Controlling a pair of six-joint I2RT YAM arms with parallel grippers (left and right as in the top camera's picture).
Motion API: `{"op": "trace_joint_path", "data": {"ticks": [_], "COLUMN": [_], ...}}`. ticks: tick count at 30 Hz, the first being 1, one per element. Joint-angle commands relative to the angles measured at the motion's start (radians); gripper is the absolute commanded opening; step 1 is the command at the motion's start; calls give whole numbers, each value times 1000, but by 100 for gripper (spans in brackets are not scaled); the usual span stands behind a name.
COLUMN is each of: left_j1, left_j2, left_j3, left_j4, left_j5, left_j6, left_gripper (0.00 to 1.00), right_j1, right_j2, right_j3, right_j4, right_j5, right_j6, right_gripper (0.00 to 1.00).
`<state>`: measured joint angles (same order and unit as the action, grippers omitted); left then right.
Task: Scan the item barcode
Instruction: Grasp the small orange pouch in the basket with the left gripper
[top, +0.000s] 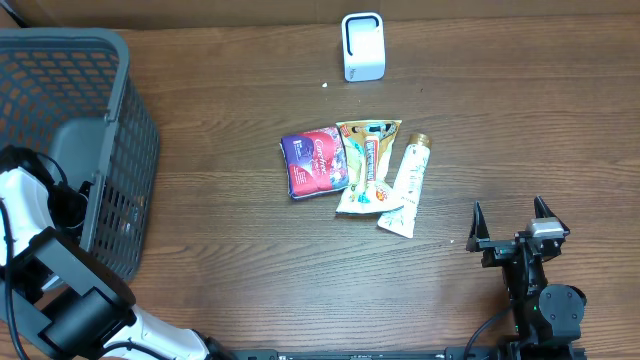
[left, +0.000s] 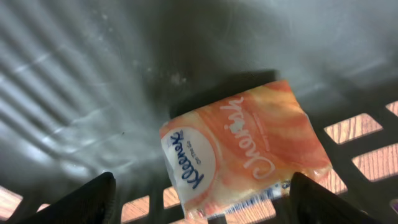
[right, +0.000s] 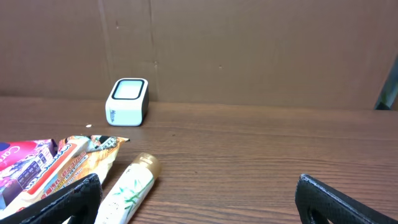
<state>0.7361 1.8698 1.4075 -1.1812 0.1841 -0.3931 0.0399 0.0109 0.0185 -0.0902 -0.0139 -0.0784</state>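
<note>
Tissue pack (left: 242, 149): soft, glossy orange-and-white film, flat pillow shape. It lies loose on the floor of the grey plastic mesh basket (top: 125, 120). Left fingers (left: 93, 200) are spread wide, gripping nothing; right fingers (right: 74, 196) are apart and empty. Step judged: reaching down for the pack. Next: grip the tissue pack in the basket.

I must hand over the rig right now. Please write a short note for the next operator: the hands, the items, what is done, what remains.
Left hand: open, inside the basket, over a tissue pack lying on the basket floor, not gripping it.
Right hand: open, empty, right of the items.
Scanner: at the far side of the table.
Under way, it seems: reaching for the tissue pack in the basket.
Left, probably: purple packet, snack bag and tube, lying together mid-table.
</note>
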Motion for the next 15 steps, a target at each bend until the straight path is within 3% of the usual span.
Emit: {"op": "trace_joint_path", "data": {"ticks": [1, 5, 8, 11, 14, 15], "left_j1": [-4, -4, -4, -4, -4, -4], "left_j2": [0, 0, 0, 0, 0, 0], "left_j3": [-57, -100, -123, -123, -123, -123], "left_j4": [30, 90, 122, 127, 142, 147], "left_j5": [31, 47, 56, 49, 48, 46], "left_j6": [-4, -3, -3, -3, -2, -2], "left_gripper": [81, 81, 70, 49, 11, 7], "right_j1": [-2, -2, -2, -2, -2, -2], "right_j2": [-8, -8, -8, -8, -8, -8], "right_j3": [-10, -10, -10, -10, -10, -10], "right_j4": [6, 6, 5, 5, 5, 5], "right_j5": [10, 10, 10, 10, 10, 10], "right_j6": [-1, -1, -1, -1, -1, -1], "right_gripper": [100, 100, 100, 100, 100, 100]}}
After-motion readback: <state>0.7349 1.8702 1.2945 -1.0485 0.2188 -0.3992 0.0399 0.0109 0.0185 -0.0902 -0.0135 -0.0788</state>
